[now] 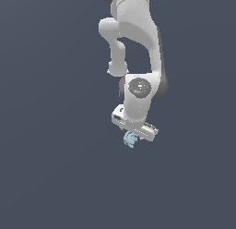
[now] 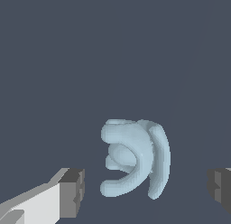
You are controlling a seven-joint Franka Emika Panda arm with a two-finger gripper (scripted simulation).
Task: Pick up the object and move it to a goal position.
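Note:
The object is a small pale blue rounded piece with curved layered ridges (image 2: 135,157). In the wrist view it lies on the dark grey surface between my two grey fingertips (image 2: 72,191), with a gap on each side. My gripper (image 2: 146,187) is open and touches nothing. In the exterior view the object (image 1: 130,140) shows just below the white hand, and my gripper (image 1: 134,136) hangs right over it, its fingers mostly hidden by the hand.
The white arm (image 1: 133,43) reaches down from the top of the exterior view. A plain dark grey surface (image 1: 46,131) lies all around.

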